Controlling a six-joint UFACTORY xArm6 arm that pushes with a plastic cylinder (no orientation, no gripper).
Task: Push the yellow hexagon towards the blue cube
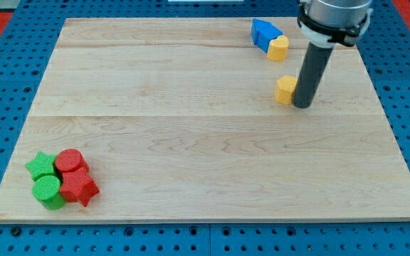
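Observation:
My tip [302, 105] rests on the board right beside a yellow hexagon-like block [285, 90], touching its right side. Toward the view's top, a blue block [263, 32] lies near the board's top edge. I cannot tell whether it is one cube or two pieces joined. A second yellow block [279, 48] sits against the blue block's lower right side. The yellow block by my tip lies below this pair, with a clear gap between them.
At the view's bottom left is a tight cluster: a green star [41, 166], a red cylinder [68, 161], a green cylinder [48, 192] and a red star [79, 187]. The wooden board [191, 135] lies on a blue perforated table.

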